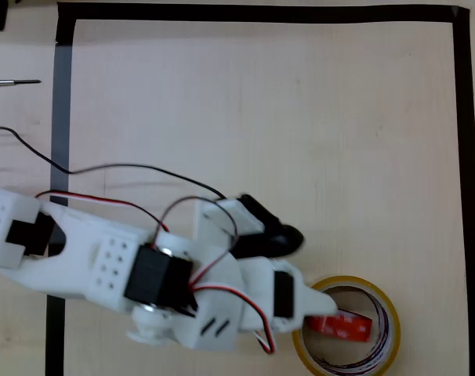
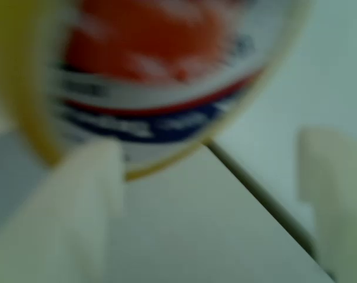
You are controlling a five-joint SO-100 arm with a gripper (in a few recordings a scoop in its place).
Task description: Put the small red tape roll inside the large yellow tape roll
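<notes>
In the overhead view the large yellow tape roll (image 1: 387,307) lies flat near the bottom right of the marked area. The small red tape roll (image 1: 349,327) rests inside its ring, white print facing up. My gripper (image 1: 320,307) reaches over the ring's left rim, just left of the red roll. The wrist view is blurred: the yellow tape roll (image 2: 26,94) curves across the top with the red tape roll (image 2: 149,41) inside it. My two pale fingers (image 2: 78,206) stand a little apart below them, and the gripper (image 2: 208,188) is open with nothing between them.
A black tape border (image 1: 463,157) frames the wooden table, its right strip close to the yellow ring. The same tape line (image 2: 261,194) crosses the wrist view. A thin metal tool (image 1: 14,81) lies outside the border at the upper left. A black cable (image 1: 120,167) trails from the arm.
</notes>
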